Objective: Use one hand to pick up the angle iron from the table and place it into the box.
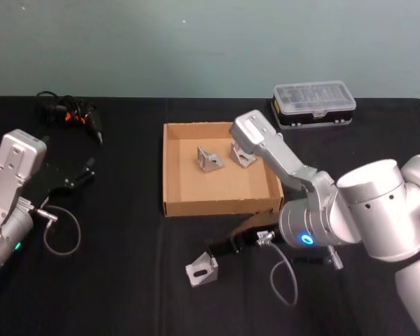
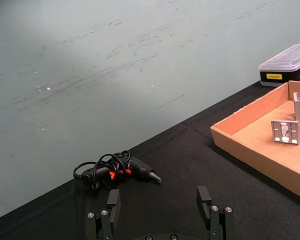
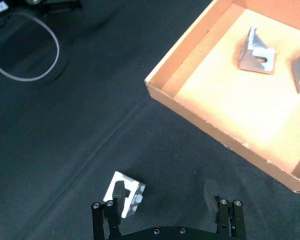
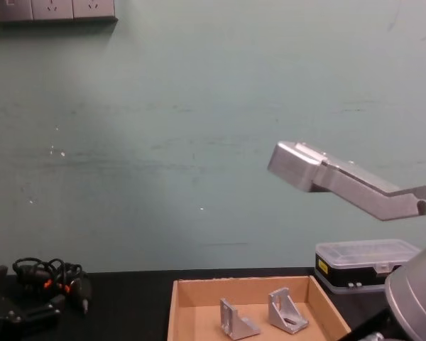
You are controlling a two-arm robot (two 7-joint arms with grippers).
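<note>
Right wrist view: right gripper [image 3: 167,212], jaws spread, above angle iron [image 3: 125,194] lying on table [image 3: 65,140] near box [image 3: 215,132]. Bracket looks stiff, light, slick metal; pinch across flat sides. Left gripper [image 2: 158,200] parked far left, spread

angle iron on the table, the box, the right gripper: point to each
angle iron [image 1: 201,271], head view, on its near face
box [image 1: 220,206], head view, on its near wall
right gripper [image 3: 165,205], right wrist view, midway between its open fingertips
</note>
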